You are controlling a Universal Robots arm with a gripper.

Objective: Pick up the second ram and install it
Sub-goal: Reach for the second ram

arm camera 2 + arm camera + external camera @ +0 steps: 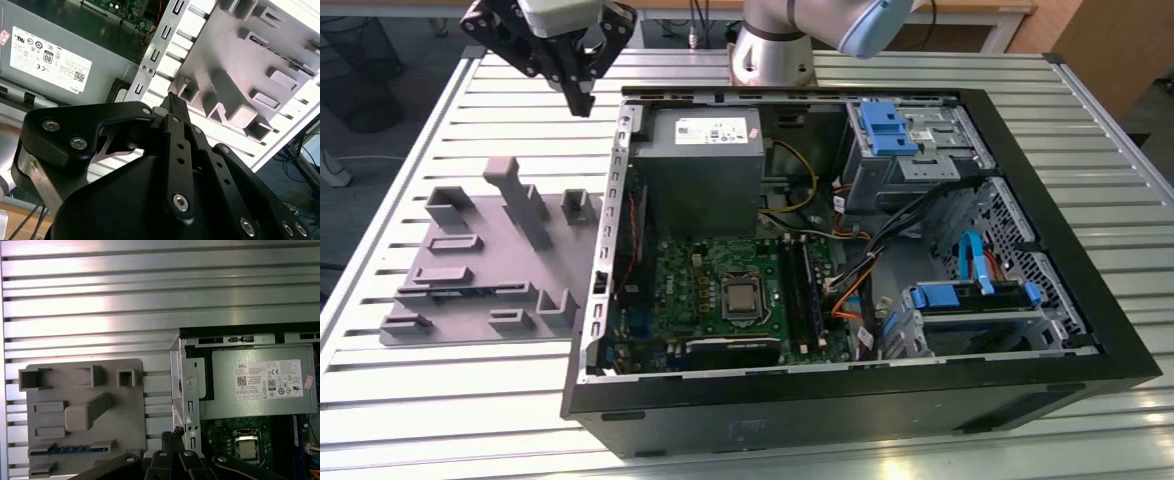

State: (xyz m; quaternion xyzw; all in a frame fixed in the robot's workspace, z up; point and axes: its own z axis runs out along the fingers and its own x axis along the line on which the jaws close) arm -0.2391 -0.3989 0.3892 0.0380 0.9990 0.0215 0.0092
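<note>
1. Standing open below the fingertips and off to one side of them, the computer case (854, 400) is the biggest thing here. Its thin metal side wall (189, 385) is the part that lies nearest under the fingers. I think a straight descent from this spot could strike that edge and push the case or scrape the fingers.
2. On the far side of that wall from the case's inside, the grey tray (467, 240) lies flat, lower than the fingertips and apart from them. Several upright posts (520, 205) stand on it. In my judgement, a low sideways move over the tray could catch a finger on one of them and drag the whole tray.
3. The arm (781, 40) holds the gripper (580, 100) high above everything, with the fingers pointing downward at a small tilt. In the second wrist view the gripper (172, 100) has its two fingers pressed together at the tips, and nothing is between them.
4. The memory stick (70, 449) rests on its edge in a long slot of the tray, well below the fingertips and to their side, and it is not touched. If the fingers arrived closed like this, they would press on its top edge. A grip away from its middle might tilt it and jam it in the slot.
</note>
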